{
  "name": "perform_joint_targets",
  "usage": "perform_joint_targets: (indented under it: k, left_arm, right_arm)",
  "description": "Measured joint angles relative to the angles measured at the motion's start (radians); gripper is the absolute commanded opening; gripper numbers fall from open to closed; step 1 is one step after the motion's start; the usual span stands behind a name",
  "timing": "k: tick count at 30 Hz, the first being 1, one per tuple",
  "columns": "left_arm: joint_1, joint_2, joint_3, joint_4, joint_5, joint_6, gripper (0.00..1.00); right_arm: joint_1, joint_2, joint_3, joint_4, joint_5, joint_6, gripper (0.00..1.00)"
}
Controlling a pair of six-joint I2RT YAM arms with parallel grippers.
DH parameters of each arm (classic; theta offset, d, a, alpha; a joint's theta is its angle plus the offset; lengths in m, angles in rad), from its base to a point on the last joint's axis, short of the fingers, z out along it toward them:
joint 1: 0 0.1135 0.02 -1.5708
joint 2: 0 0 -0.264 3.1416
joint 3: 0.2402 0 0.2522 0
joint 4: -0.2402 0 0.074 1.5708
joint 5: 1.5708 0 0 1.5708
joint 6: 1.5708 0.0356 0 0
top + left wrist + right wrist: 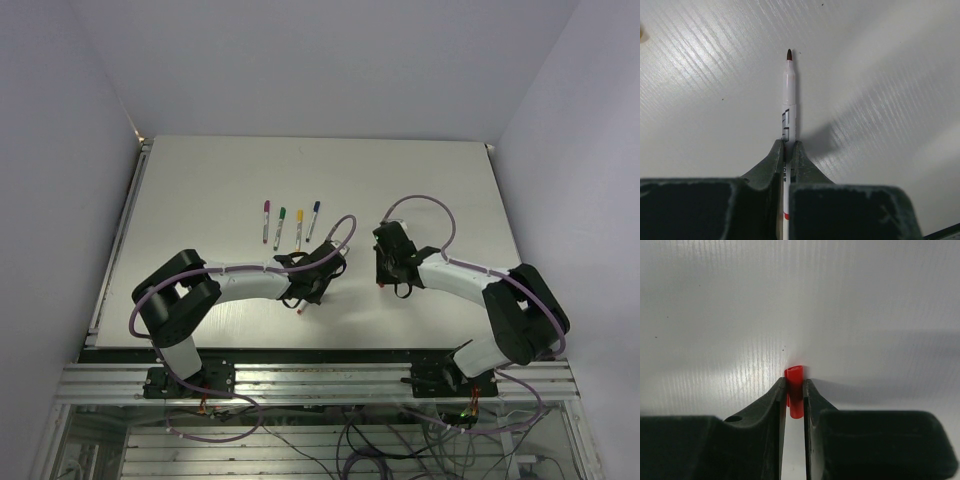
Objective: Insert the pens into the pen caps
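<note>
My left gripper (788,148) is shut on a grey-white pen (789,100), whose dark red tip (789,54) points away just above the table. From above, this gripper (303,298) sits at the table's near middle, with the pen's red end (301,312) showing below it. To the right, my right gripper (795,390) has both jaws pressed against a small red pen cap (796,385) on the table surface. In the top view the cap (381,286) shows at that gripper's (385,279) tips.
Several pens lie side by side farther back on the white table (200,200), with coloured far ends: purple (266,222), green (281,228), yellow (299,228), blue (313,221). Grey walls border the table on the left, back and right.
</note>
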Motion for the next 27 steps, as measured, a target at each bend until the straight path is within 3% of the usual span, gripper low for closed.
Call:
perform_joint_targets:
  k: [16, 27]
  left_arm:
    - [0.0, -0.065, -0.029, 0.043, -0.001, -0.003, 0.07]
    - [0.0, -0.18, -0.065, 0.233, -0.027, 0.021, 0.07]
  right_arm:
    - [0.003, -0.081, 0.0, 0.009, 0.056, 0.017, 0.0]
    - [0.004, -0.304, -0.04, 0.306, 0.096, -0.021, 0.0]
